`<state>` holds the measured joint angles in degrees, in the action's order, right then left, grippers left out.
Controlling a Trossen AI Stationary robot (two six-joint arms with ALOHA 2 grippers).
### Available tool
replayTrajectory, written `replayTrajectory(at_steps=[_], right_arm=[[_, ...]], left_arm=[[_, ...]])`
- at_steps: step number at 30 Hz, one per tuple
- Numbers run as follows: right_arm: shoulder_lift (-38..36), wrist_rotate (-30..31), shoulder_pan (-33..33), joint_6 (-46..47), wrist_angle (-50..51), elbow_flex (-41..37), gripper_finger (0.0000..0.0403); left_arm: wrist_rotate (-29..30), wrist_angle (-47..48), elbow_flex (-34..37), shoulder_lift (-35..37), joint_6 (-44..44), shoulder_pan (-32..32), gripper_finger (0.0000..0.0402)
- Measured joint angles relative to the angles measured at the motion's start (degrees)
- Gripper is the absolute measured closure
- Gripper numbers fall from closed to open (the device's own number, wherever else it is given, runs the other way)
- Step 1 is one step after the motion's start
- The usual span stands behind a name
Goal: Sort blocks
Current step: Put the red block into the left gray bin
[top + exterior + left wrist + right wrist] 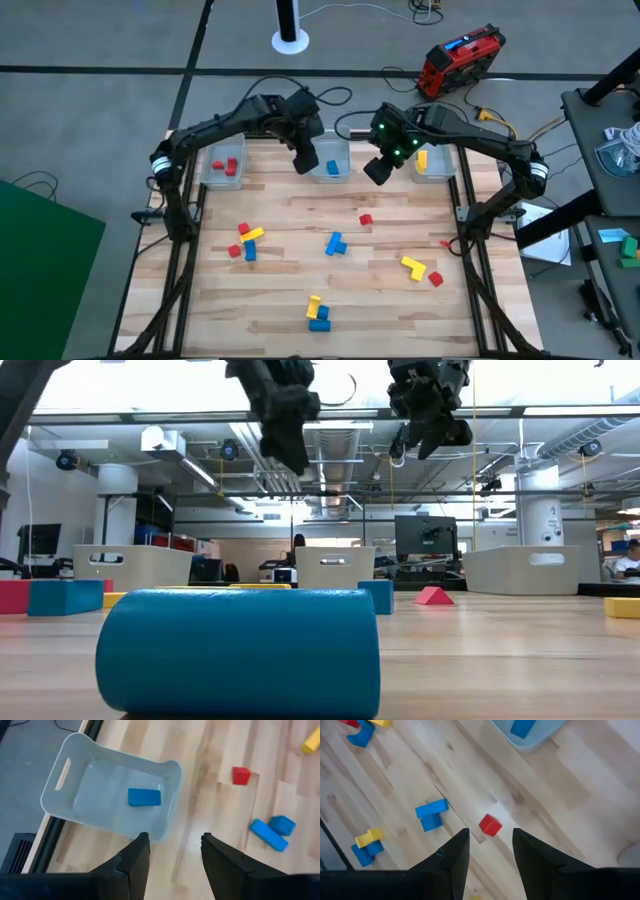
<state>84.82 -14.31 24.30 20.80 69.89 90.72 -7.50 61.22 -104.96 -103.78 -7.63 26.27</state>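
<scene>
Hovering open, both hands (305, 160) (378, 170) flank the middle bin (330, 172).

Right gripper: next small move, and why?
Probably straight down onto the red triangular prism. The right gripper hangs high above the table with jaws open and empty, and in its wrist view the prism sits just ahead of the gap, clear of other blocks.
</scene>
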Motion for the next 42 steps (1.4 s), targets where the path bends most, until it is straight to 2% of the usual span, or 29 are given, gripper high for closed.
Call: replayTrajectory(at_steps=[5,11,16,21,25,31,42], right_arm=[[0.0,0.0,-2.4,-2.8,0.5,-0.2,0.0246],[0.2,3.6,-7.2,-14.0,0.3,-1.4,0.0229],[0.4,5.8,-10.5,-23.5,-1.6,-5.4,0.022],[0.4,6.6,-11.7,-27.0,-8.1,-11.9,0.0217],[0.4,6.6,-11.7,-28.5,-14.5,-17.6,0.0217],[0.4,6.6,-11.7,-33.0,-21.2,-25.0,0.0207],[0.6,6.8,-14.8,-34.8,-36.2,-37.0,0.0133]], left_arm=[[0.0,-4.2,10.3,8.9,2.3,-1.3,0.0247],[0.0,-13.9,26.4,23.3,11.8,-4.0,0.0247],[0.8,-21.7,37.5,34.3,17.9,-8.0,0.0247],[2.3,-28.9,45.3,42.3,23.5,-11.9,0.0247],[5.0,-32.2,48.3,46.3,26.7,-14.4,0.0247],[7.0,-32.3,48.5,48.9,28.2,-15.6,0.0247],[7.1,-31.9,48.5,49.4,28.2,-15.6,0.0247]])
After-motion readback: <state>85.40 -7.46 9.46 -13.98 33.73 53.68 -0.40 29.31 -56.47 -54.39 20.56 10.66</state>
